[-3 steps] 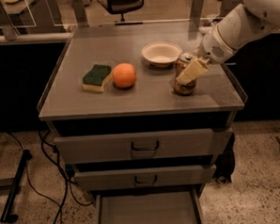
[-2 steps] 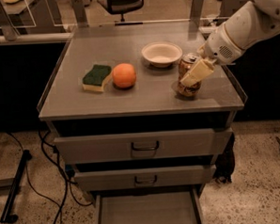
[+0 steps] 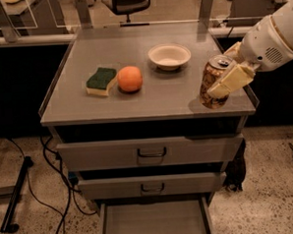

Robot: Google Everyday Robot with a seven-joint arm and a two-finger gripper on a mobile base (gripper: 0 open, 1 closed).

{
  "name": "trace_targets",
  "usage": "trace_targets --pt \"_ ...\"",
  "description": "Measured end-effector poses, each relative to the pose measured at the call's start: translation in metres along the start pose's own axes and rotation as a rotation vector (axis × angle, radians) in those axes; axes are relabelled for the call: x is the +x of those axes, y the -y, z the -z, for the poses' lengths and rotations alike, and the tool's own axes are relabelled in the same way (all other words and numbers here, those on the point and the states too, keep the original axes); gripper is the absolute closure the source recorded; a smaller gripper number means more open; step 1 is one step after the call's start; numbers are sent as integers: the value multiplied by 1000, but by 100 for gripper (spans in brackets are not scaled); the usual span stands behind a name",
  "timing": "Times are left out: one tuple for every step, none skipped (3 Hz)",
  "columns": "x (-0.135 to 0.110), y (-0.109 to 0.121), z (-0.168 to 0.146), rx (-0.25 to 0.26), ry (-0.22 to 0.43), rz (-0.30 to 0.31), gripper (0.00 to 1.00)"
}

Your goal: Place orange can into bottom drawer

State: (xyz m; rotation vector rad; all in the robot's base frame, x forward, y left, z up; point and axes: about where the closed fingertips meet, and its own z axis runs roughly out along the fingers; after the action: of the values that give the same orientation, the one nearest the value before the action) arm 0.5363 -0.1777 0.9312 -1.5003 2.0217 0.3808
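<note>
The orange can (image 3: 212, 82), with an orange-brown and gold label and a silver top, is at the right front corner of the cabinet top (image 3: 136, 102), tilted slightly. My gripper (image 3: 226, 75) comes in from the right on a white arm and is shut on the can, one cream finger (image 3: 231, 80) lying across its right side. The bottom drawer (image 3: 154, 222) is pulled open at the bottom of the view, a shallow grey tray with a bare floor, below and to the left of the can.
An orange fruit (image 3: 129, 78), a green and yellow sponge (image 3: 101, 81) and a white bowl (image 3: 169, 55) sit on the cabinet top. Two shut handled drawers (image 3: 151, 152) are above the open one. Cables (image 3: 57, 192) lie on the floor at left.
The gripper has carried the can right and toward the front edge of the cabinet top. The other objects have not moved.
</note>
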Motion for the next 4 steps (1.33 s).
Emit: trace_targets --pt "0 0 0 0 0 0 100" --pt "-13 -18 2 -27 -6 35 100" --pt "-16 -47 6 -59 -2 45 100" --pt "-2 -76 8 -49 -2 39 100"
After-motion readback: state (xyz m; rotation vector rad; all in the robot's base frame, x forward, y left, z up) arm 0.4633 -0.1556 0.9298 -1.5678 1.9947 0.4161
